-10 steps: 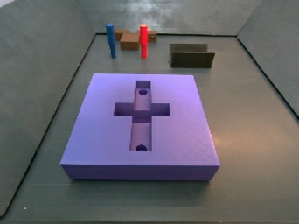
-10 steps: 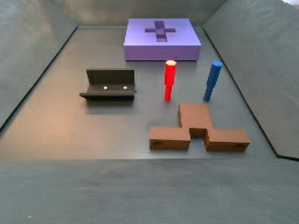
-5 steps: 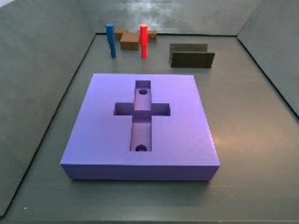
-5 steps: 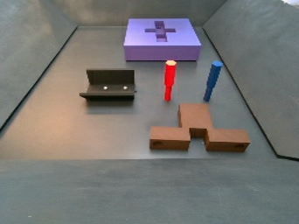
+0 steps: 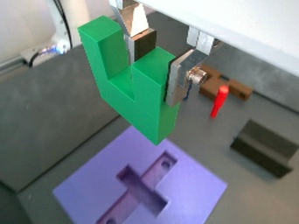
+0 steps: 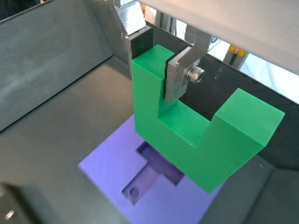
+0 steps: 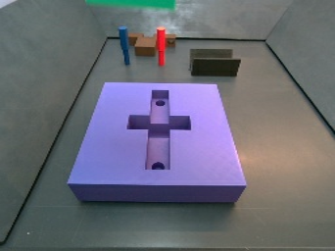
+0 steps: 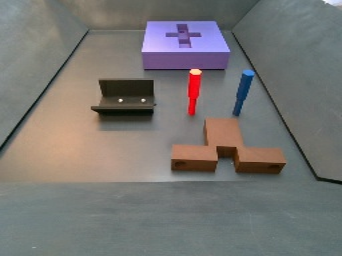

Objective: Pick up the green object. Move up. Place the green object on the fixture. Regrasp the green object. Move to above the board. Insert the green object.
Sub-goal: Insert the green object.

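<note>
Currently the tool (image 5: pixel 162 61) is clamped on one arm of the green object (image 5: pixel 126 80), both silver fingers (image 6: pixel 179 74) pressed against it. The piece hangs high above the board (image 5: pixel 140 185), notch upward. The fixture (image 5: pixel 267 146) stands beside the board.

no text, label, brand, number or sign can be read on any surface in these views.

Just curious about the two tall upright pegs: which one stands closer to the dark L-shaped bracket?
The red peg. It stands between the fixture and the blue peg. The gripper holds the green object above the purple board.
</note>
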Available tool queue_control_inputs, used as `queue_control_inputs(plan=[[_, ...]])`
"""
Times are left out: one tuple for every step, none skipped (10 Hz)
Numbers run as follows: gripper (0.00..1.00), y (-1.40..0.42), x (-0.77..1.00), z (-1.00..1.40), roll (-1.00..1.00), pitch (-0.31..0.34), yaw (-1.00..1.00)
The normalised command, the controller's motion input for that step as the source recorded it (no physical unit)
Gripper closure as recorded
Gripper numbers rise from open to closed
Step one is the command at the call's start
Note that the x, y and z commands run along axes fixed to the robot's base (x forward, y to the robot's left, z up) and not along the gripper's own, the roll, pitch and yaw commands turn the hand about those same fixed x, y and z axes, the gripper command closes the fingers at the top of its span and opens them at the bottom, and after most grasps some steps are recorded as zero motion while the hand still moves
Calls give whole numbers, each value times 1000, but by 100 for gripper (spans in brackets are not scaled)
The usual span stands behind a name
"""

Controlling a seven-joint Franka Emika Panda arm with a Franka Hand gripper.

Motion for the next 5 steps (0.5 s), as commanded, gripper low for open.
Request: queue_control_inputs(plan=[[100, -389, 337, -617, -180, -183, 0], [100, -146, 329, -666, -154, -227, 0], [100, 0, 363, -831, -40, -204, 6], [100, 0, 334, -794, 0, -216, 74], [100, 0, 314, -789, 0, -217, 97]])
